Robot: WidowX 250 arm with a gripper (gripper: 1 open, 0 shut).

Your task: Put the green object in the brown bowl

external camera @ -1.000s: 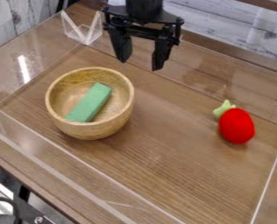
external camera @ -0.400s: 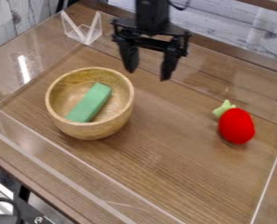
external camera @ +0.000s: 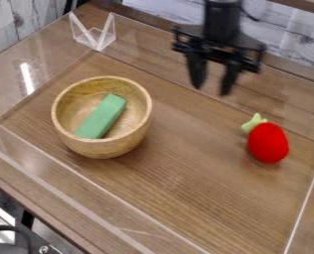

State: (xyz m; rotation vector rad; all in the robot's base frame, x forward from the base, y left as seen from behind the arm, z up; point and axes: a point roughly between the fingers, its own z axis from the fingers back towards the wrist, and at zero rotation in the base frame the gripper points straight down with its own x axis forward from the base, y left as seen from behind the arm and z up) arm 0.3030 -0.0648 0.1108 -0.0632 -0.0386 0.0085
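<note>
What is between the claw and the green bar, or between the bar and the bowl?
Nothing visible. The green bar already lies inside the brown bowl, so there is no gap left to cross. The gripper hangs empty to the right of the bowl, with only bare table between them.

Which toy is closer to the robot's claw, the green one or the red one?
The red strawberry toy. It sits on the table right of the gripper; the green object lies farther off in the brown bowl.

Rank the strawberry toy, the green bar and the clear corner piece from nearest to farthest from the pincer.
From the pincer:
1. Strawberry toy, lower right of it.
2. Green bar, lower left, inside the brown bowl.
3. Clear corner piece, far left, at the back.
</note>
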